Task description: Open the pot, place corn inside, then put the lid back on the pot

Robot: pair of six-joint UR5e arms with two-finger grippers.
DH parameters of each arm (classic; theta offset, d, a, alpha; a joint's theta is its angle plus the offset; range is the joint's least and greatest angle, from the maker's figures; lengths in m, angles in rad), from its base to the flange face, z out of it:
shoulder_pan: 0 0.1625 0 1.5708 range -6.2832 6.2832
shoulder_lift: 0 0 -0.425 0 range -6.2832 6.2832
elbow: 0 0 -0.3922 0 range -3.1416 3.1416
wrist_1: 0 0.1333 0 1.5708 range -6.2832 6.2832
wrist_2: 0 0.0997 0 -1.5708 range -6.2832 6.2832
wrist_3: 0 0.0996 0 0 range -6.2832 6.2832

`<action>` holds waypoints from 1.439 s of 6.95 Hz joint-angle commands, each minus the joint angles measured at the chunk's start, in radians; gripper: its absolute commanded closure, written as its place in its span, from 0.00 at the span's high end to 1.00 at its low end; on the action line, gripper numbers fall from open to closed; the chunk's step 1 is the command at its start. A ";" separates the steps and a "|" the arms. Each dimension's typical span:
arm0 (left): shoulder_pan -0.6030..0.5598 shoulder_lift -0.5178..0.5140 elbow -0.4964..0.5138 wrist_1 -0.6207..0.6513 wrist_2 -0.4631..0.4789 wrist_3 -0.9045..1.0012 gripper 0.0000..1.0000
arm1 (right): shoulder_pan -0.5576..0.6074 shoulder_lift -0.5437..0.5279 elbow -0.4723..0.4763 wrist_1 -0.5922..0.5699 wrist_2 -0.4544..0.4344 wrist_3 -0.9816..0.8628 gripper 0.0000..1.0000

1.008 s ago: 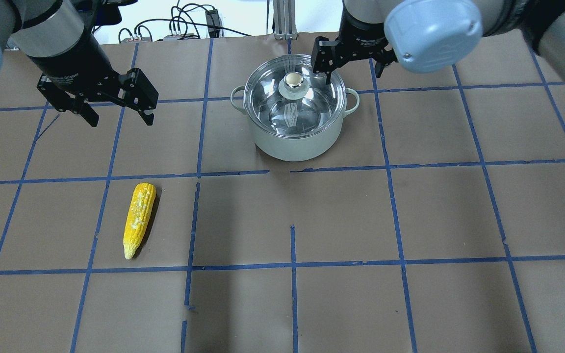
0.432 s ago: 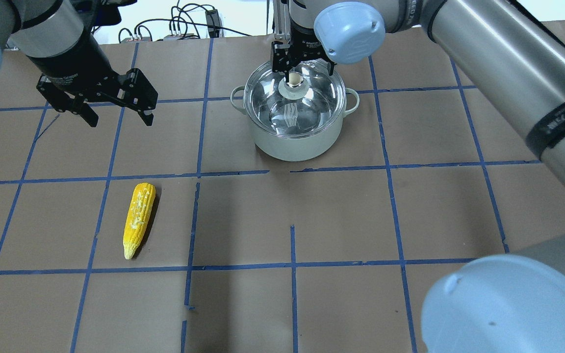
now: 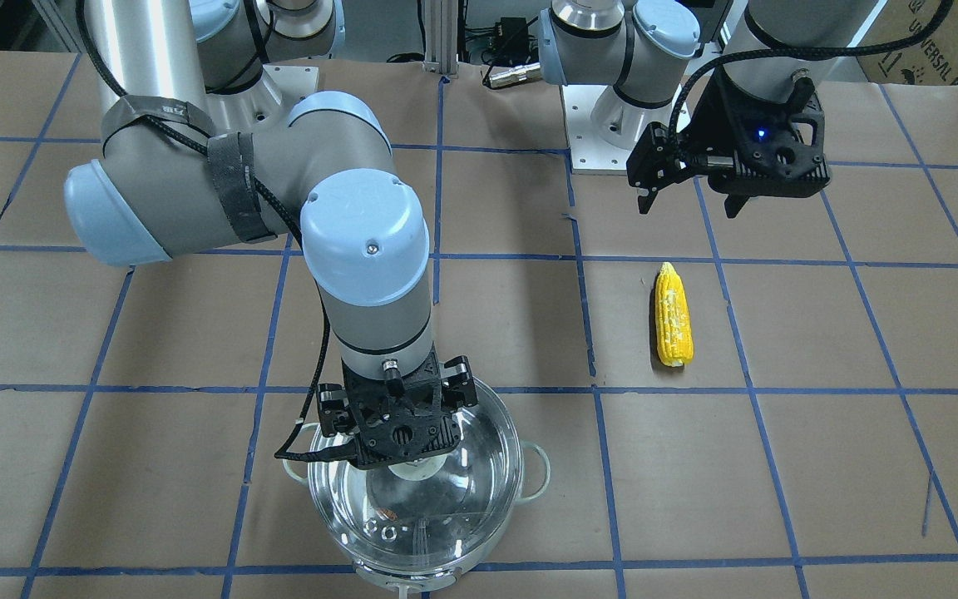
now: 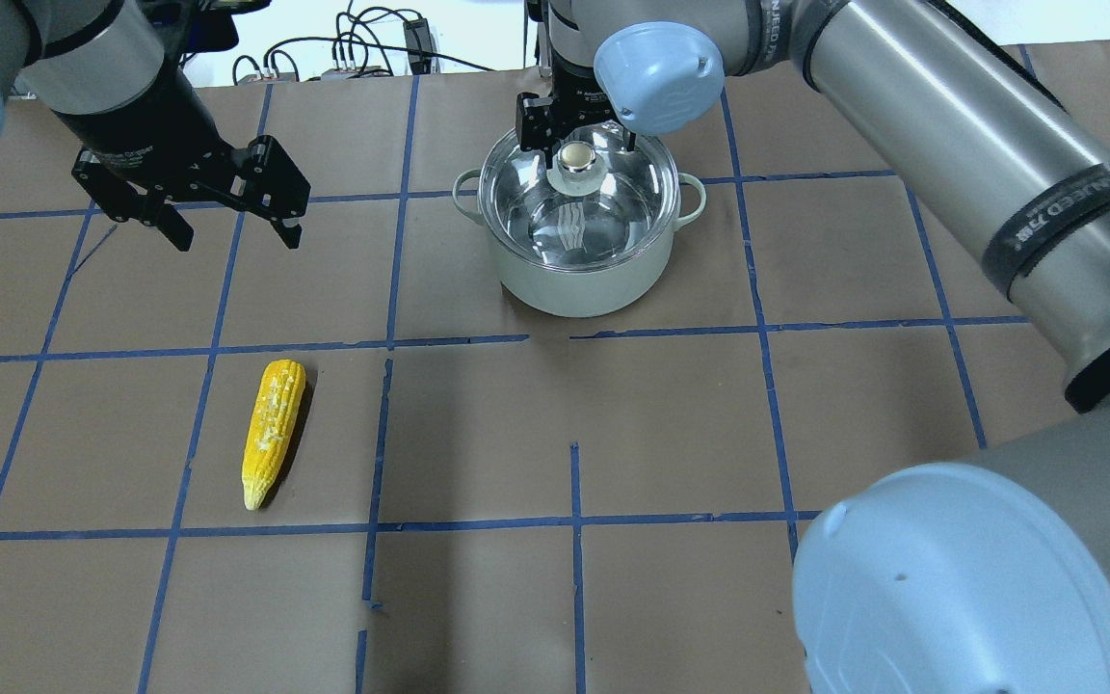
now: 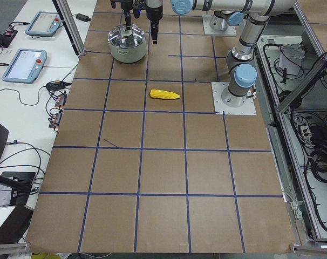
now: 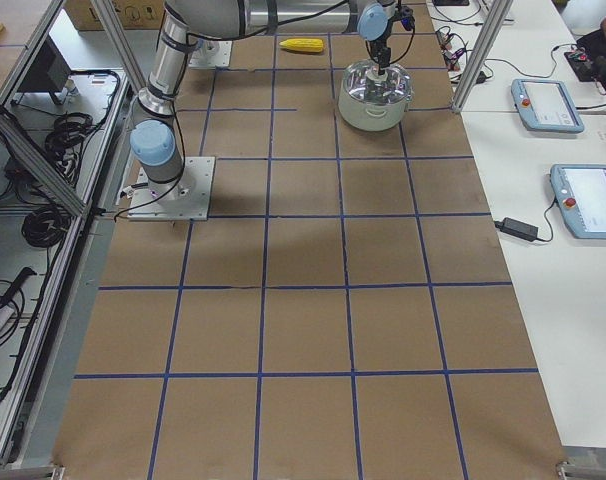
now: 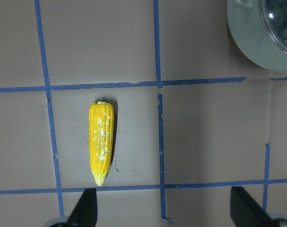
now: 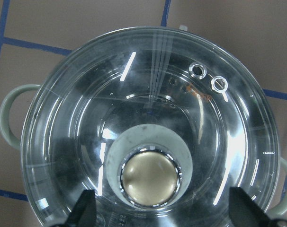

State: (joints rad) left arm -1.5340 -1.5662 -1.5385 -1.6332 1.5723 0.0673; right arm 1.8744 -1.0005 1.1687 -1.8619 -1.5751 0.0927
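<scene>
Left of the round pale grey-green pot (image 4: 579,284), the left gripper (image 4: 235,234) hangs with fingers apart. The tapered yellow corn cob (image 4: 273,432) lies robot-side of it, pointing lengthwise at the robot. On the pot sits the clear glass lid (image 4: 584,207); the right gripper (image 4: 578,143) is still above its cream knob (image 4: 575,156), fingers spread.

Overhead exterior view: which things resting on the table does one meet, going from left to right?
corn → pot, which has the lid on it
</scene>
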 commanded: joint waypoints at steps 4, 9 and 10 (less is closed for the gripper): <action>0.000 0.000 0.000 0.001 -0.002 0.000 1.00 | 0.014 0.042 -0.014 -0.005 -0.020 0.142 0.97; 0.000 0.000 0.000 0.001 -0.002 0.000 1.00 | 0.012 0.097 -0.092 -0.002 -0.049 0.173 0.95; 0.000 0.000 0.000 0.001 -0.002 0.000 1.00 | 0.014 0.095 -0.090 0.004 -0.049 0.173 0.88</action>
State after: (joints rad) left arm -1.5340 -1.5662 -1.5386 -1.6322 1.5709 0.0675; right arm 1.8879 -0.9065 1.0803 -1.8631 -1.6228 0.2651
